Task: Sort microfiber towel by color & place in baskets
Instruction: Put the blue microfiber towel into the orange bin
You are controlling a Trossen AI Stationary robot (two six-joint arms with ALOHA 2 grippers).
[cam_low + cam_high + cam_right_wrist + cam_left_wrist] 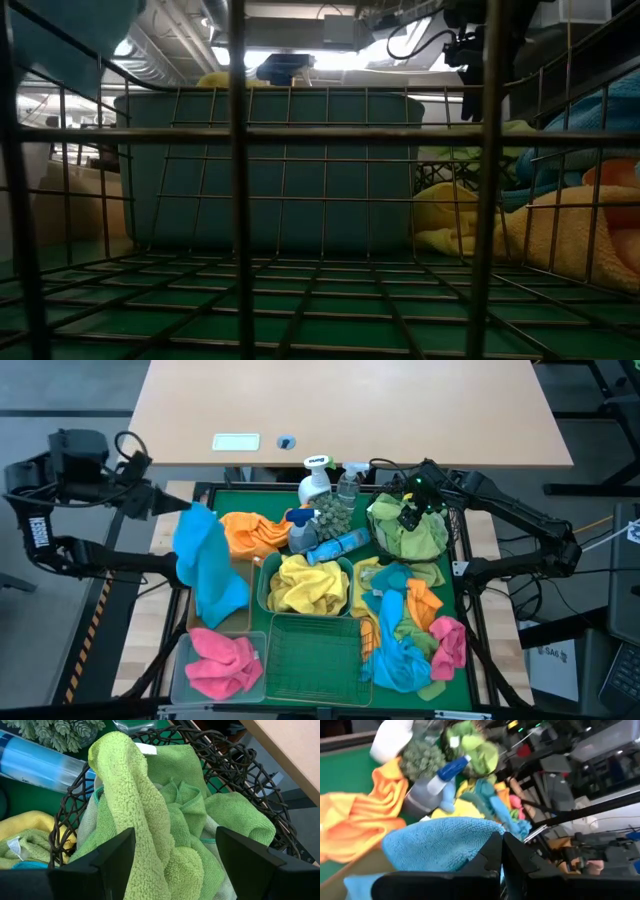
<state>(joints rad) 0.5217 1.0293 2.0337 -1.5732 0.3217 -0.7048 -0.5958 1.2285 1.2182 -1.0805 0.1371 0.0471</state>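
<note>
Blue microfiber towel (207,565) hangs from the left gripper (172,503), whose fingers are pinched tight on its top corner, so the cloth drapes long over the table's left edge, its lower end over the tan tray (192,622) and just above the clear pale bin (180,676) that holds pink towels (222,663). Beside it lie the orange towels (252,532), the teal tub (262,588) full of yellow towels (305,585), and the empty green wire basket (314,655); a mixed heap of blue, orange, pink and green cloths (412,630) waits further right. The right gripper (415,510) hovers with its jaws spread wide over the round black wire-mesh basket (235,767), with green towels (170,820) below and nothing between the fingers. Placing the blue towel well looks to call for carrying it clear of the pink bin, lowering until the hanging tail folds inside one container, most likely the tan tray, and only then letting go. The trailing end could otherwise drape over a rim or catch the spray bottles (322,510).
</note>
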